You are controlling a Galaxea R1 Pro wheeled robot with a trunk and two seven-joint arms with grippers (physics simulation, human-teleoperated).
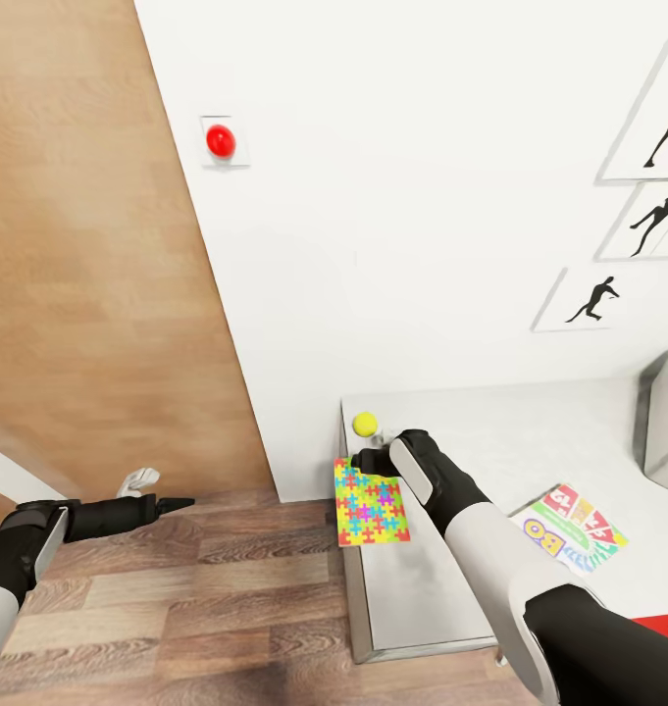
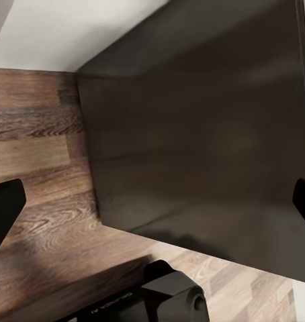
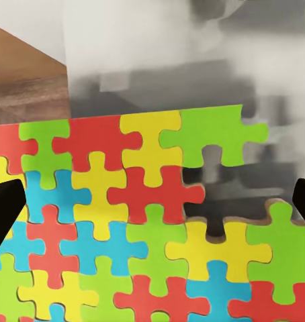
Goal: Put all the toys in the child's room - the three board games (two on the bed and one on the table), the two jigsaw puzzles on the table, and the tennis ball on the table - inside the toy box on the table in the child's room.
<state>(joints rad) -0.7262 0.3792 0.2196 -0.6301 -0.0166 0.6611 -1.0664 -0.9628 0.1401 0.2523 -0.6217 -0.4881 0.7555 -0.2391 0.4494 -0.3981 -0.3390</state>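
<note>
Currently the right gripper (image 1: 371, 459) has its jaws spread wide: in the right wrist view the two dark fingertips (image 3: 6, 208) sit at opposite edges with the jigsaw puzzle (image 3: 136, 228) between them, nothing clamped. Whether the tips touch the puzzle, I cannot tell. In the head view the gripper sits over the far edge of the jigsaw puzzle (image 1: 371, 502), which lies flat at the left end of the table (image 1: 490, 441), its left edge sticking out slightly past the table edge. The tennis ball (image 1: 365, 424) is just beyond the gripper, near the table's far left corner, close to the wall.

Left gripper (image 1: 181, 504): jaws apart too, dark fingertips (image 2: 5, 208) at both edges of the left wrist view, nothing between them. That view looks at the dark side panel (image 2: 199, 134) of the table and the wood-plank floor (image 2: 38, 201). In the head view the left arm is held low over the floor, well left of the table.

One board game (image 1: 569, 537), white with green and red print, lies flat on the table to the right of the right forearm. Toy box (image 1: 667, 422) is partly visible at the right edge, on the table. A red patch (image 1: 667, 628) shows at the lower right corner. Wall has black silhouette pictures (image 1: 593, 299) and a red button (image 1: 221, 141).
</note>
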